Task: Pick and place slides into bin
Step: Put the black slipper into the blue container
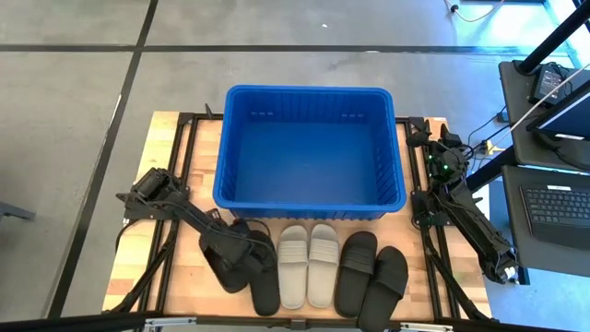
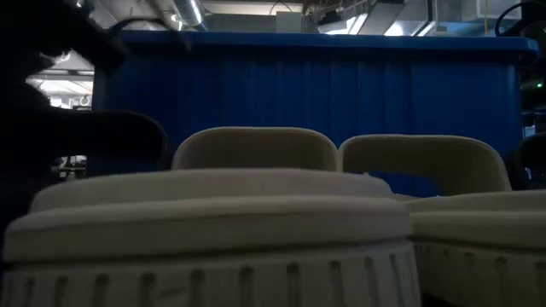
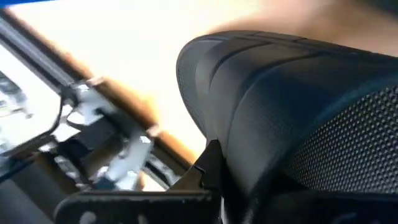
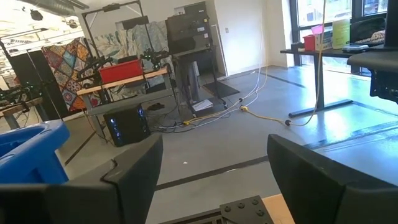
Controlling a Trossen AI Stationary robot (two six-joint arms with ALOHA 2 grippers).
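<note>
The blue bin (image 1: 309, 152) stands at the table's far middle. Several slides lie in a row along the near edge: two black ones at the left (image 1: 263, 277), a light grey pair (image 1: 307, 263) and a black pair (image 1: 371, 275). The grey pair (image 2: 256, 213) fills the low view, with the bin (image 2: 324, 85) behind it. My left gripper (image 1: 229, 251) is shut on the leftmost black slide (image 3: 292, 106), which fills the left wrist view. My right gripper (image 4: 214, 186) waits open, pointing level off the table's far side and touching nothing. My left gripper has the leftmost black slide at the edge of its wide ribbed strap (image 3: 217, 134), beside the dotted footbed (image 3: 354, 143). The fingers (image 3: 208, 171) slant down from the table's left. The slide hides the pinch. Whether the slide is clear of the table does not show.
The right arm (image 1: 461, 217) lies folded along the table's right edge. Black frame rails (image 1: 180, 157) run beside the bin on both sides. A desk with a laptop (image 1: 558, 203) stands off the right side.
</note>
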